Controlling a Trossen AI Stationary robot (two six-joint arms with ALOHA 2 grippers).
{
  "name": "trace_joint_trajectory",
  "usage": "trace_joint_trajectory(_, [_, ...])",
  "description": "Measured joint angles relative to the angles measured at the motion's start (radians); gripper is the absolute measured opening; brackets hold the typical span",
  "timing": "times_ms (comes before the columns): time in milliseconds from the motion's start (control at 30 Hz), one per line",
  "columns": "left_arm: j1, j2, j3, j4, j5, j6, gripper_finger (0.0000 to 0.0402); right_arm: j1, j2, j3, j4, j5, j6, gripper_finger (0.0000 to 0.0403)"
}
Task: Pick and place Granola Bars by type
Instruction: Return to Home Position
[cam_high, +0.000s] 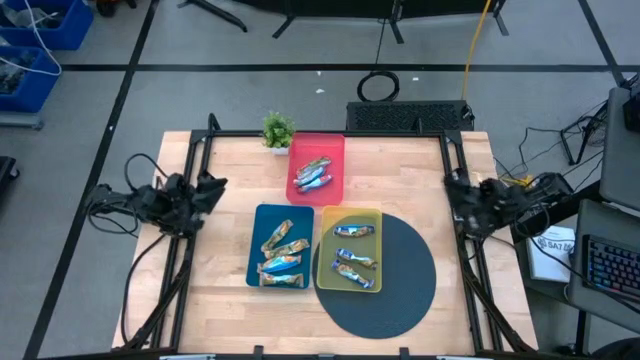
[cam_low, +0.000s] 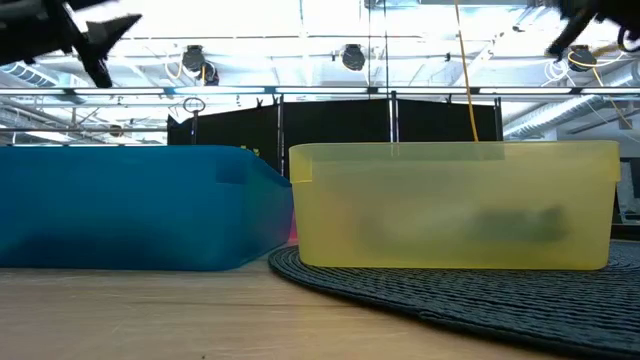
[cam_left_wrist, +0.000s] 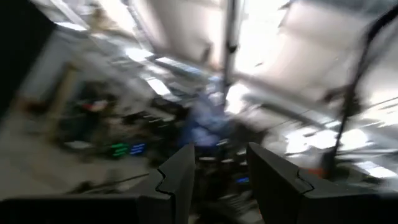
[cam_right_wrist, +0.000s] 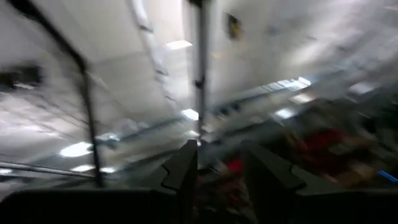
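Note:
In the high view the granola bars lie in three trays. The red tray (cam_high: 317, 167) holds mostly silvery and light-blue bars (cam_high: 312, 177). Tan and gold bars (cam_high: 282, 255) are in the blue tray (cam_high: 281, 246), and blue bars (cam_high: 353, 256) are in the yellow tray (cam_high: 349, 250). My left gripper (cam_high: 208, 188) is drawn back at the table's left edge, high above the wood and open (cam_left_wrist: 219, 174). At the right edge my right gripper (cam_high: 455, 190) is also raised and open (cam_right_wrist: 219, 171). Both wrist views look into the room, and neither gripper has anything between its fingers.
The yellow tray stands partly on a dark round mat (cam_high: 395, 275) at the near right. A small green potted plant (cam_high: 278, 130) sits at the far edge beside the red tray. In the low view the blue tray (cam_low: 130, 205) and the yellow tray (cam_low: 450, 205) fill the foreground.

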Motion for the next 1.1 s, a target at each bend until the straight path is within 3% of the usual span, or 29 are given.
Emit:
trace_joint_trajectory(67, [0.0,0.0,0.0,-0.048,-0.089,0.023,0.015,0.0,0.0,0.0,-0.088,0.189,0.048,0.0116])
trace_joint_trajectory(167, [0.0,0.0,0.0,-0.11,-0.247,-0.06,0.015,-0.001,0.0,0.0,-0.195,0.485,0.215,0.0116])
trace_joint_trajectory(267, [0.0,0.0,0.0,-0.212,-0.381,-0.124,0.015,0.0,0.0,0.0,-0.267,0.649,0.299,0.0116])
trace_joint_trajectory(500, [0.0,0.0,0.0,-0.321,-0.534,-0.24,0.015,0.0,0.0,0.0,-0.279,0.672,0.214,0.0116])
trace_joint_trajectory(733, [0.0,0.0,0.0,-0.319,-0.539,-0.164,0.015,0.0,0.0,0.0,-0.279,0.671,0.208,0.0116])
trace_joint_trajectory(1100, [0.0,0.0,0.0,-0.319,-0.538,-0.169,0.015,0.0,0.0,0.0,-0.279,0.669,0.208,0.0116])
